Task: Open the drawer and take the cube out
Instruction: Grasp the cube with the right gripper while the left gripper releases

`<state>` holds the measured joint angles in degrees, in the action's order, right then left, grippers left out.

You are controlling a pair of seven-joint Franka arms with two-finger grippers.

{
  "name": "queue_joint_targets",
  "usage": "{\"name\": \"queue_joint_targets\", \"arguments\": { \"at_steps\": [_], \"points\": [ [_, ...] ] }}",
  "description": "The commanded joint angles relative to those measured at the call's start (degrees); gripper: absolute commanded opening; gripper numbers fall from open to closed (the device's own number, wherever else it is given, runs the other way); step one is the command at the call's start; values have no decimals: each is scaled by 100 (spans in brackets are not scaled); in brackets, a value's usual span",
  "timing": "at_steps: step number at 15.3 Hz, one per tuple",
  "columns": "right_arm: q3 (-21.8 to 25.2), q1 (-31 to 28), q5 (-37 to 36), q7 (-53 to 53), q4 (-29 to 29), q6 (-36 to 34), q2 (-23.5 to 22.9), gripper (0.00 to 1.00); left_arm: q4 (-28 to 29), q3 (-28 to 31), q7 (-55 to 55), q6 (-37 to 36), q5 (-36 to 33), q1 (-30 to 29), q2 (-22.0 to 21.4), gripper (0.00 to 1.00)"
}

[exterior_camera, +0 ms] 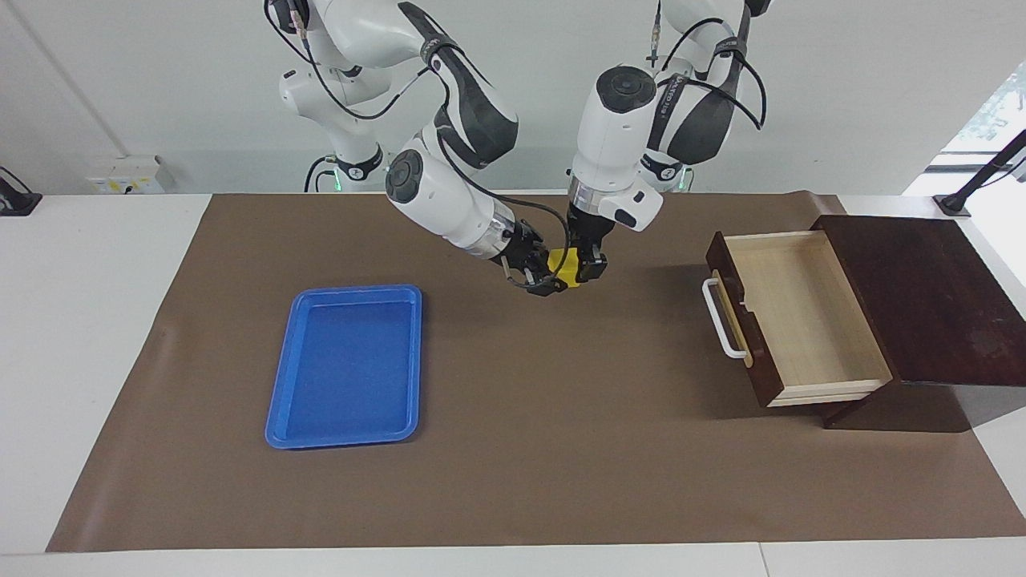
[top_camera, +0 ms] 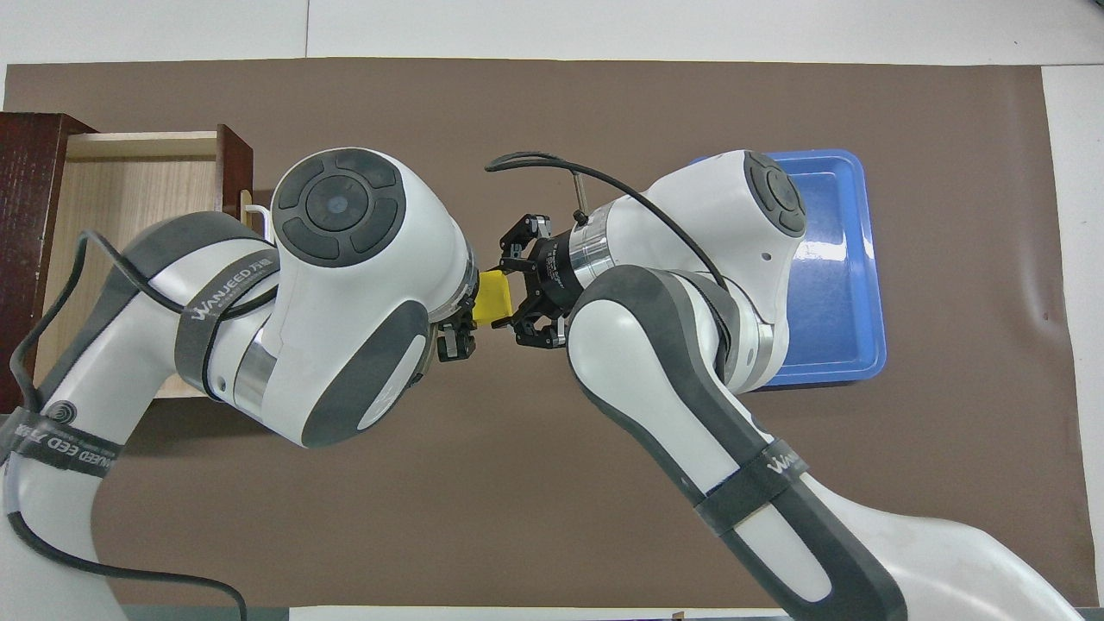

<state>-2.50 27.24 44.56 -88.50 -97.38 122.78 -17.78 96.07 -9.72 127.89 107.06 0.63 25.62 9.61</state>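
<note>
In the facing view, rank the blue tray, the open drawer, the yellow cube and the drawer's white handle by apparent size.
1. and 2. Blue tray and open drawer: similar area, not ranked.
3. White handle.
4. Yellow cube, raised and partly hidden by the tools, so approximate.

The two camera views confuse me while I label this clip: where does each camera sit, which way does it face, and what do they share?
Facing view: high across the table, looking at the robots; both arms show, cut off at the top, the dark wooden drawer pulled open.
Overhead view: above the robots' end, looking forward and steeply down; arms enter from the bottom, hiding part of the flat blue plastic tray.
Shared: left gripper and right gripper both shut on the small yellow cube over the brown mat.
</note>
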Motion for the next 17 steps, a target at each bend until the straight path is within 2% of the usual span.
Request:
{"name": "queue_joint_targets", "arguments": {
  "at_steps": [1, 6, 9, 13, 17],
  "points": [
    [-23, -78, 141, 61, 35, 53, 12, 0, 114, 75, 8, 26, -72, 93, -73, 99],
    [-23, -87, 141, 52, 53, 53, 12, 0, 44, 119, -10, -18, -178, 14, -82, 100],
    [-14, -253, 141, 61, 105, -69, 12, 0, 131, 154, -465, -53, -195, -337, -126, 100],
    [-14, -868, 106, 96, 316, -544, -49, 0, 692, 163, -905, 8, -213, -969, -345, 100],
    [12, -1387, 44, 359, 299, -782, -59, 0, 1325, 163, -1222, 526, -309, -1225, -591, 100]
  ]
}}
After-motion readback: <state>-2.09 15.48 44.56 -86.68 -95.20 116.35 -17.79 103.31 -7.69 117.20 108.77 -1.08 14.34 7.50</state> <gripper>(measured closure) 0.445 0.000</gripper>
